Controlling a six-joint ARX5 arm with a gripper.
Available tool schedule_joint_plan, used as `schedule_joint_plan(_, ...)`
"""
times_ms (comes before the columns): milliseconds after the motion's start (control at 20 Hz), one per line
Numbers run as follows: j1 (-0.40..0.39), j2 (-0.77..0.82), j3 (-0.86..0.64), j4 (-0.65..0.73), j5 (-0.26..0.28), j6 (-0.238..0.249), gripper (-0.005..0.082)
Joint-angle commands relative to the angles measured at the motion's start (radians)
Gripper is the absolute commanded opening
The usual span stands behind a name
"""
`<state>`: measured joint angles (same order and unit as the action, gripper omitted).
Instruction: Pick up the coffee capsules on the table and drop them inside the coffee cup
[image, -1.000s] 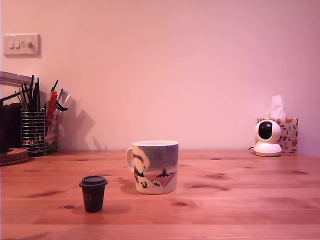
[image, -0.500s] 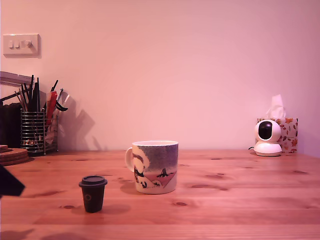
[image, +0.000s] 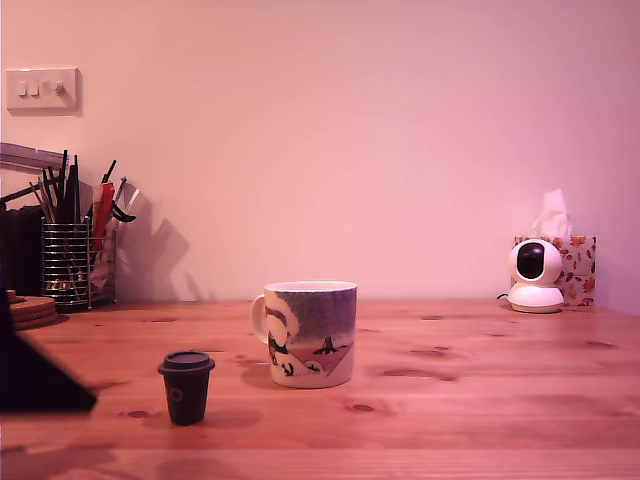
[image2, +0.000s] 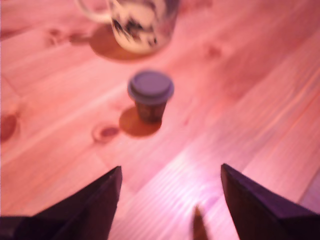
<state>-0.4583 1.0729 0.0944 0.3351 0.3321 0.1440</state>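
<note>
Claw (image2: 170, 200) spread wide, nothing between the fingers (image2: 95, 210), hovering over bare table (image2: 240, 100). Dark capsule (image2: 150, 95) dead ahead of the claw, standing rim-up, well apart from both fingertips. Coffee cup (image2: 142, 22) just beyond the capsule, further from the claw, not touching it. Seen in exterior view only as a dark wedge (image: 35, 375) at the left edge, short of the capsule (image: 186, 387).

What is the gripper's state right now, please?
Gripper: open and empty, fingers spread apart above the table, short of the dark capsule.
</note>
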Motion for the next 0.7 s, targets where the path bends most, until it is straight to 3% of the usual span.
schedule_joint_plan(0,-0.003,0.039,0.017,0.035,-0.005,0.014,0.0566)
schedule_joint_plan(250,-0.005,0.146,0.084,0.038,-0.008,0.023,0.0566)
schedule_joint_plan(650,-0.052,0.357,0.227,0.039,0.000,0.100,0.0566)
